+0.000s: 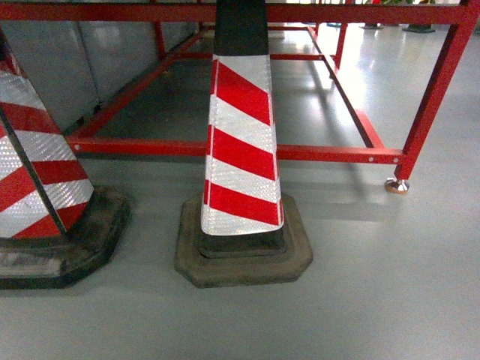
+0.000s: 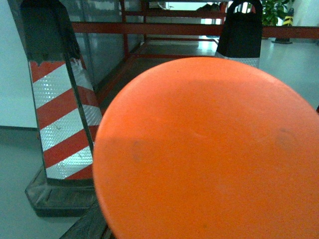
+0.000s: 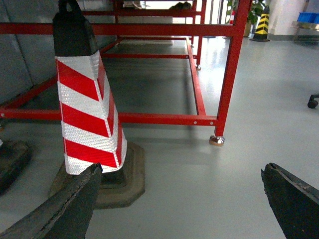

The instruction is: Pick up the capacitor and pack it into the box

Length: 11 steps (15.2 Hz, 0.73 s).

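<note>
Now | box, capacitor: none seen | R fingers [image 3: 182, 199] wide apart, holding nothing | L fingers: can't tell

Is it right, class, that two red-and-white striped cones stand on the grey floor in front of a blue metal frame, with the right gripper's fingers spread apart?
One detail is wrong: the metal frame is red, not blue, as the head view shows. The rest holds: two red-and-white striped cones stand on the grey floor in front of it, and the right gripper has its fingers spread apart.
</note>
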Available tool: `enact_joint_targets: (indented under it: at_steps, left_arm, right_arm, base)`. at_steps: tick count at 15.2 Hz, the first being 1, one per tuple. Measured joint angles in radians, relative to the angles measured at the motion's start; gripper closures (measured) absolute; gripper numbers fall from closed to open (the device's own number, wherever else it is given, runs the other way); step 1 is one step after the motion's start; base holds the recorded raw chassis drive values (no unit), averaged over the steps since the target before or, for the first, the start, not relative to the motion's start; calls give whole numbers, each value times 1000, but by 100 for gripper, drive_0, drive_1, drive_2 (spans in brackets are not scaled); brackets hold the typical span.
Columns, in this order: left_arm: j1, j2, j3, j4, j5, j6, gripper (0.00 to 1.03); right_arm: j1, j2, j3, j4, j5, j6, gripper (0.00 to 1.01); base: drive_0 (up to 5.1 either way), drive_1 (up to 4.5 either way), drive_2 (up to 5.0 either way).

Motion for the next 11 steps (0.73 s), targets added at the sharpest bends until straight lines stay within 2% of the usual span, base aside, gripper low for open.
enact_joint_targets:
  at_steps: [6,11]
  left_arm:
    - [0,0,0,-1,1,0,58]
    - [0,0,0,-1,1,0,58]
  right_arm:
    - [0,0,0,-1,0,0,3]
    - [0,0,0,-1,0,0,3]
  base:
    - [5,426,-417]
    - [0,0,0]
